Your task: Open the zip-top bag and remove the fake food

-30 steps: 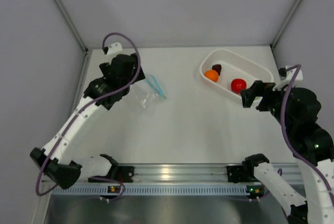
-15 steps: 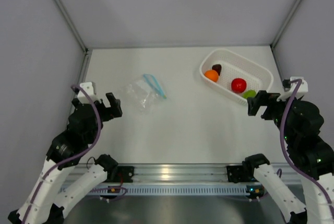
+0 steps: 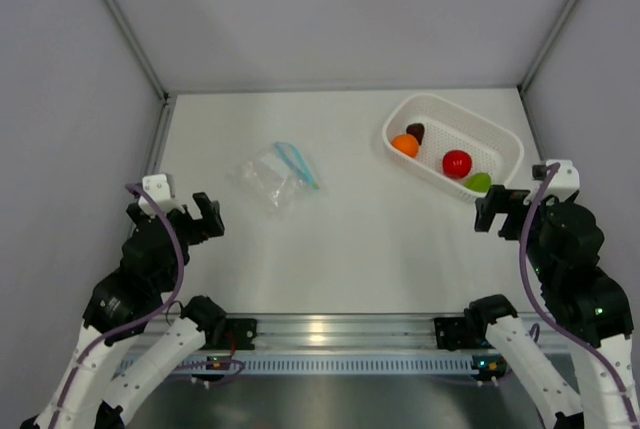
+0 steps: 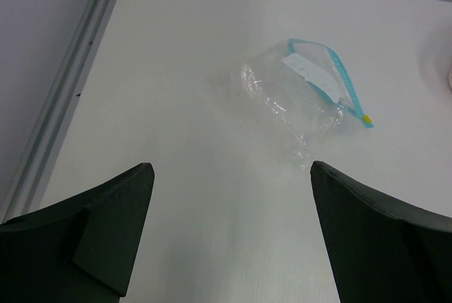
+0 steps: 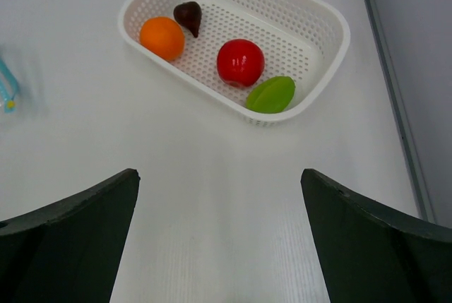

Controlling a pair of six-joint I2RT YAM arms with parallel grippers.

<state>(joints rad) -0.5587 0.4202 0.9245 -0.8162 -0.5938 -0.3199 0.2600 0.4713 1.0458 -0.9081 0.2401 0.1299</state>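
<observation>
With the red ball [image 5: 240,61], orange ball [image 5: 162,37], lime-green oval piece [image 5: 270,94] and dark maroon piece [image 5: 188,15] in the white perforated plastic basket [image 5: 337,19] and the clear crinkly teal-zipped pouch [image 4: 300,102] apparently empty on the white tabletop [image 3: 350,239], the left tool [image 4: 233,239] and right tool [image 5: 219,239] hover released, the job seemingly done.

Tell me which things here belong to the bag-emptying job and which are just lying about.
Job: small clear crinkly plastic zip-top bag with teal zip strip; red toy ball; orange toy ball; lime-green oval toy piece; dark maroon-brown toy piece.
Lying about: white perforated plastic basket, holding all four pieces.
</observation>
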